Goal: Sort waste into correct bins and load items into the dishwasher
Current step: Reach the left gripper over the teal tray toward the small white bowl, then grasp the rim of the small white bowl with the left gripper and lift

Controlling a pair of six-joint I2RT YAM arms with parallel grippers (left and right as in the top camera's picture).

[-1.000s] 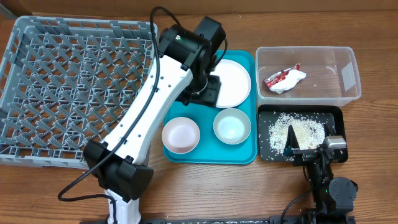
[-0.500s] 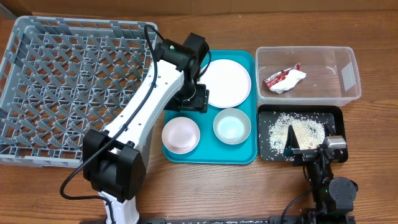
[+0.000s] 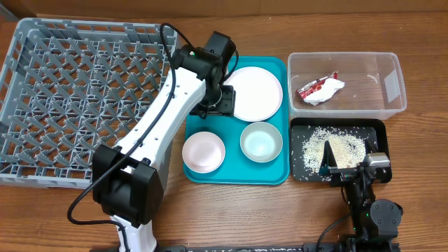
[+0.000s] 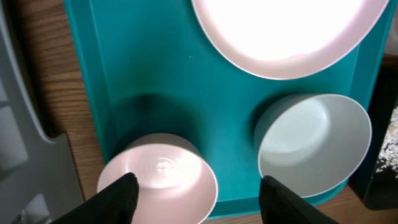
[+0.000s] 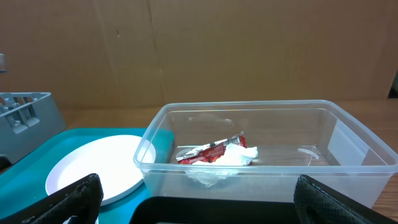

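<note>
On the teal tray (image 3: 233, 168) lie a round white plate (image 3: 257, 93), a pinkish-white bowl (image 3: 204, 152) and a pale grey-green bowl (image 3: 261, 141). My left gripper (image 3: 218, 105) hovers open just left of the plate. In the left wrist view its black fingers (image 4: 115, 200) frame the pink bowl (image 4: 158, 180) below, holding nothing. The grey dish rack (image 3: 84, 98) stands at the left. The red-and-white wrapper (image 3: 320, 88) lies in the clear tub (image 3: 392, 84). Rice (image 3: 336, 147) is heaped in the black tray (image 3: 378, 129). My right gripper (image 3: 350, 168) rests open at that tray's near edge.
In the right wrist view the clear tub (image 5: 261, 149) is straight ahead, with the plate (image 5: 93, 168) to its left and a corner of the rack (image 5: 25, 121) beyond. A brown cardboard wall stands behind the table. Bare wood runs along the front edge.
My left arm has come down: the gripper is lower now, still at the plate's left edge, over the tray. The right arm has not moved.
</note>
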